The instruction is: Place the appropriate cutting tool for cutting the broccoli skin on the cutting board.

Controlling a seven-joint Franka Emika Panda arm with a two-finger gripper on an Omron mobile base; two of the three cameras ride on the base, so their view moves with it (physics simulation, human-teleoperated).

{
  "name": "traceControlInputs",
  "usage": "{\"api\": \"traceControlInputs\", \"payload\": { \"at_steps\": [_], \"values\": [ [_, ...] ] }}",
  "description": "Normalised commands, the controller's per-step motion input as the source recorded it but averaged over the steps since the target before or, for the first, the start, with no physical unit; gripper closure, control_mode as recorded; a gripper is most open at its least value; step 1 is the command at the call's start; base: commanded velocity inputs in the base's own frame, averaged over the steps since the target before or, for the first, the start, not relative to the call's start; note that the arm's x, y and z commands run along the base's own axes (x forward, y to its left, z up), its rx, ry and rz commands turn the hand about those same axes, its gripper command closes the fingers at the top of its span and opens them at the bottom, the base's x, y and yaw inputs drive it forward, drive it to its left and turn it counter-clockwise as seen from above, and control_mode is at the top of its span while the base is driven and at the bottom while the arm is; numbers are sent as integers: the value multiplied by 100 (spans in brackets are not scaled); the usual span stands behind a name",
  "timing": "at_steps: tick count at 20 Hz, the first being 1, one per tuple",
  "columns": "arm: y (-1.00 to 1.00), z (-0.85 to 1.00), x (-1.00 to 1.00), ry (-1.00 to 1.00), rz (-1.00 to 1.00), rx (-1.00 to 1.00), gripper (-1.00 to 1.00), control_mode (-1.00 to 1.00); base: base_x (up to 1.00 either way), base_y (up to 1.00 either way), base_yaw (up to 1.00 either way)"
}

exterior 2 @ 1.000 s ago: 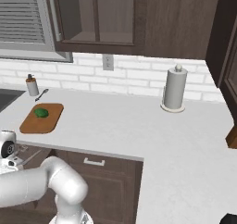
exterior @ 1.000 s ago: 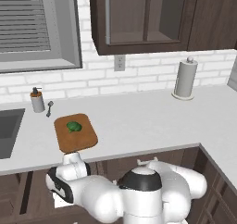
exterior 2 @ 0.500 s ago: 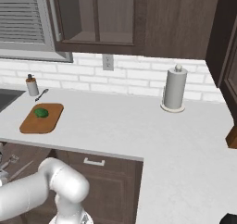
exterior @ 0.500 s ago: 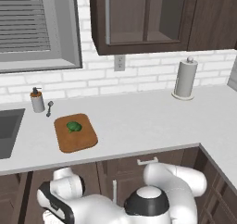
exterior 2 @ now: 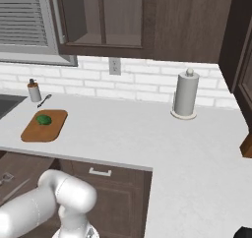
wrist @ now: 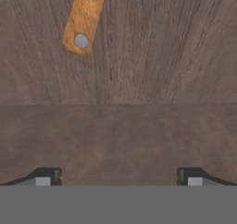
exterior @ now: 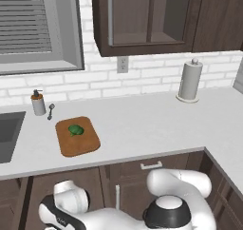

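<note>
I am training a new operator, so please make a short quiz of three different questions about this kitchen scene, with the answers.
1. True or false: the broccoli lies on the board.
2. Which stands nearest the sink? A) paper towel roll B) soap bottle C) wall outlet
3. Fill in: in the hand view the gripper is ____, and a wooden knife handle lies ahead of it on dark wood.

Key: 1 true; 2 B; 3 open.

Even, soft rendered light; faint shadows on bench [exterior: 142,129]; no glare; hand view slightly blurred, coarse.
</note>
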Motion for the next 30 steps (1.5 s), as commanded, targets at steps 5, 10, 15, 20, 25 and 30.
{"api": "traceControlInputs", "payload": {
  "at_steps": [5,10,15,20,25,30],
  "values": [
    [-7,42,36,0,0,0,-100,-100,0,0,0],
    [-14,9,45,-4,0,-1,-100,-100,0,0,0],
    [-11,0,27,-11,0,-2,-100,-100,0,0,0],
    [0,-11,14,-14,0,-7,-100,-100,0,0,0],
    [-1,-20,0,-16,-2,-4,-100,-100,0,0,0],
    [0,-26,5,-8,-4,-1,-100,-100,0,0,0]
  ]
}}
